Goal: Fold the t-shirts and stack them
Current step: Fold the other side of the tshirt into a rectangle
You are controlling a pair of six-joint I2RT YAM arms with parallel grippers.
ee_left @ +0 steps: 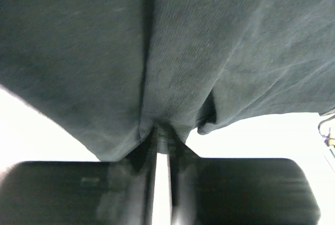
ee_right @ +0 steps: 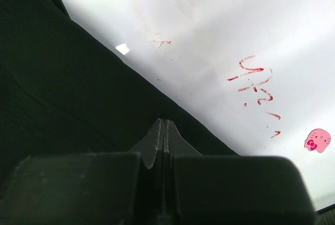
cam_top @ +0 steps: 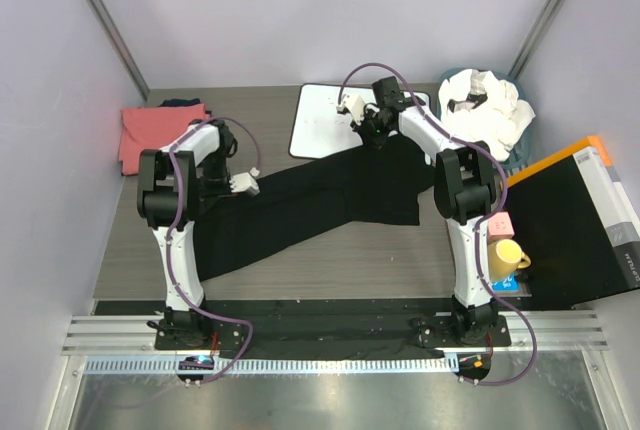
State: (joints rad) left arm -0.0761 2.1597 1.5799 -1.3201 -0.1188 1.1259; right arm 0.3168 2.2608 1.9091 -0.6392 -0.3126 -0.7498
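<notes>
The black t-shirt (cam_top: 320,200) lies stretched in a long band across the table, from near left to far right. My left gripper (cam_top: 232,190) is shut on its left part. In the left wrist view the cloth (ee_left: 157,52) bunches at the gripper (ee_left: 165,133). My right gripper (cam_top: 375,140) is shut at the shirt's far right edge, beside the white board (cam_top: 320,115). In the right wrist view the gripper (ee_right: 163,123) rests on the black cloth (ee_right: 63,89) next to the board (ee_right: 235,36). A coral-pink t-shirt (cam_top: 150,130) lies folded at far left. White t-shirts (cam_top: 490,110) are heaped at far right.
The white tees sit in a teal basket (cam_top: 522,150). A black box with an orange edge (cam_top: 575,220) stands at the right. Beside the right arm are a yellow mug (cam_top: 507,255) and a small pink object (cam_top: 500,225). Walls close in on three sides.
</notes>
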